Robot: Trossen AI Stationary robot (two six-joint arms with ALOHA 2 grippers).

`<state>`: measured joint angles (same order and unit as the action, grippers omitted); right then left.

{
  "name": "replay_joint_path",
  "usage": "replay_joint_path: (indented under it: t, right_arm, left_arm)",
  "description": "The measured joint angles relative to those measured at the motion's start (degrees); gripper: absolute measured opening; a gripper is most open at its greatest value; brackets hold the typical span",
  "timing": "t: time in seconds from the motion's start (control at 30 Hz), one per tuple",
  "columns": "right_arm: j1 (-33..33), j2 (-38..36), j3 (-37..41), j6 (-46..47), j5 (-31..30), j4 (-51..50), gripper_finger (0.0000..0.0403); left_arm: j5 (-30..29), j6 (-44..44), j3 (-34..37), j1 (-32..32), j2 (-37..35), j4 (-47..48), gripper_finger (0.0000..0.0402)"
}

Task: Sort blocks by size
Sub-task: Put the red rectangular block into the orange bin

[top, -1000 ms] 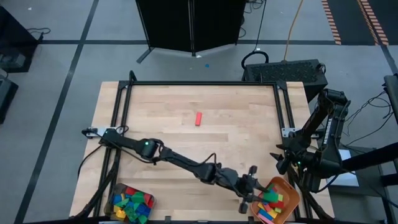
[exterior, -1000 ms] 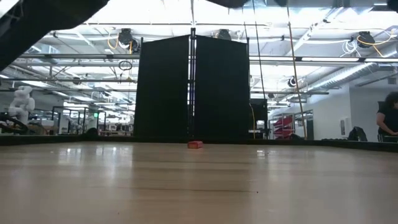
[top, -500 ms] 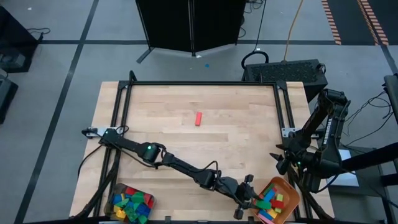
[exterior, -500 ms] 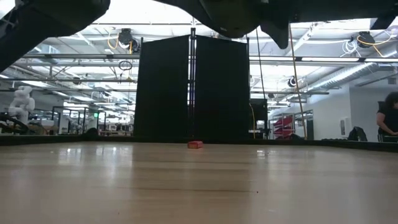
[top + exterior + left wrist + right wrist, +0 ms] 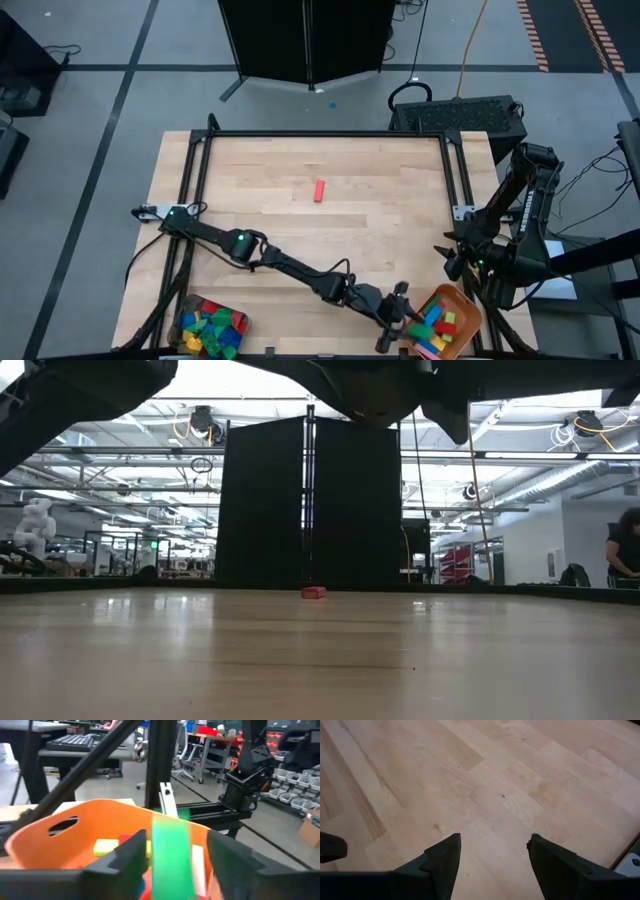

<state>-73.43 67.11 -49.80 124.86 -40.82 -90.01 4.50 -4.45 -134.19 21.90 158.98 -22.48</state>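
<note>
My left gripper [image 5: 403, 322] reaches level over the near-left rim of the orange tray [image 5: 466, 300] at the table's near right corner. In the left wrist view a long green block [image 5: 171, 855], blurred, points out about level between its open fingers above the tray [image 5: 65, 827], which holds several blocks [image 5: 441, 322]. There is a clear gap between the block and one finger [image 5: 231, 856]. A red block [image 5: 319, 190] lies flat on the table at mid-far. My right gripper [image 5: 450, 262] hangs open at the right edge over bare wood [image 5: 492, 855]. My left gripper has the green block between its fingers, close against one finger [image 5: 131, 854] and apart from the other. Whether that finger touches the block, I cannot tell. The block points out about level over the tray's inside.
A grey container [image 5: 183, 312] full of mixed coloured blocks [image 5: 212, 328] sits at the near left corner. A black frame [image 5: 320, 133] runs around the table. The red block [image 5: 313, 592] shows far off in the low view. Bare wood lies across the table's middle.
My left gripper has sunk and drawn a little toward the table's near edge, coming down at the orange tray's rim. In the low view the arm now shows dark along the top. The right arm has kept still.
</note>
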Motion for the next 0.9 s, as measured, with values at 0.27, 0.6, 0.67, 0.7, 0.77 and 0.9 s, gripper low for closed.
replay_joint_path:
  t: [0.27,0.6,0.67,0.7,0.77,0.9]
  right_arm:
    - [-0.02,0.0,0.0,0.02,0.0,0.01,0.0224]
    - [-0.02,0.0,0.0,1.1,0.31,0.21,0.0224]
    - [-0.01,0.02,0.0,1.44,0.31,0.27,0.0224]
    - [0.0,0.01,0.0,1.48,0.31,0.26,0.0224]
    - [0.0,0.02,0.0,1.55,0.31,0.29,0.0224]
    - [0.0,0.01,0.0,1.54,0.31,0.31,0.0224]
  left_arm:
    - [2.49,-1.18,0.01,-0.73,-0.43,1.95,0.0259]
    - [-24.07,3.78,-0.34,-11.26,-23.37,42.6,0.0224]
    - [-25.94,1.97,-0.63,-13.99,-26.4,53.99,0.0219]
    - [-27.67,0.63,-0.57,-15.25,-27.29,60.45,0.0217]
    - [-32.29,-3.14,-0.25,-17.7,-26.79,70.72,0.0214]
    - [-43.76,-13.73,3.12,-20.51,-23.0,81.87,0.0214]
